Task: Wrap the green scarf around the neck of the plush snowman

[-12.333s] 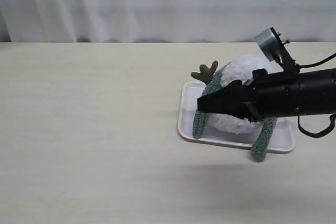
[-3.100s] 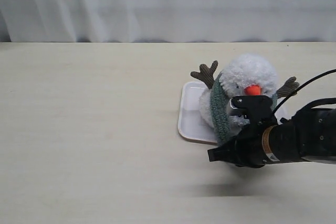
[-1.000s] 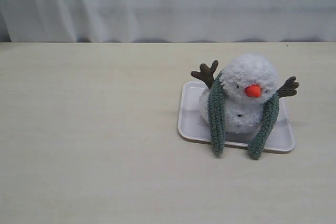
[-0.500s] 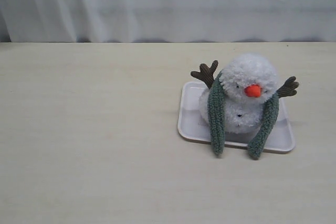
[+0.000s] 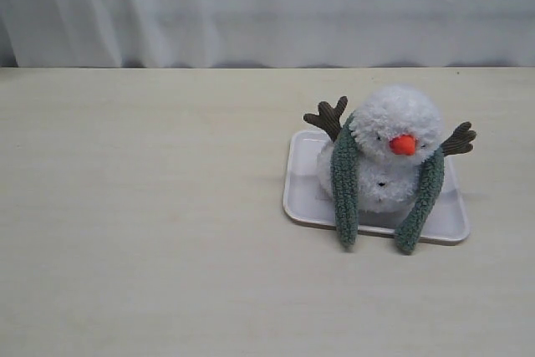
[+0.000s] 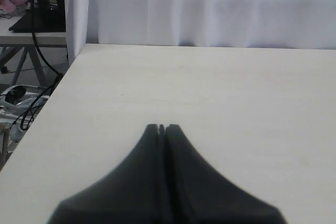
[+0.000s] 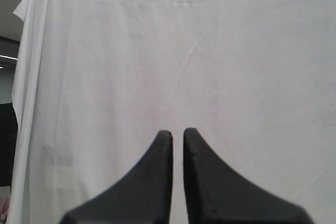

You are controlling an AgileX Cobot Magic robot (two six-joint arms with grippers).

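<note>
Sitting on one white tray (image 5: 301, 194): one plush snowman (image 5: 393, 135), two twig arms (image 5: 327, 117) out. Draped behind head, one green scarf (image 5: 344, 190), two ends hanging past tray edge. Left gripper (image 6: 162, 128) pinched tight, empty, over table (image 5: 150, 206); right gripper (image 7: 177, 135) all but closed, empty.

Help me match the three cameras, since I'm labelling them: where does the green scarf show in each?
Exterior view: the green scarf is right of centre, draped around the plush snowman, with both ends hanging over the near edge of the white tray.
Left wrist view: not in it; mostly the table and the white curtain.
Right wrist view: not in it; mostly the white curtain.
Shared landmark: the white curtain, seen in all three.
</note>
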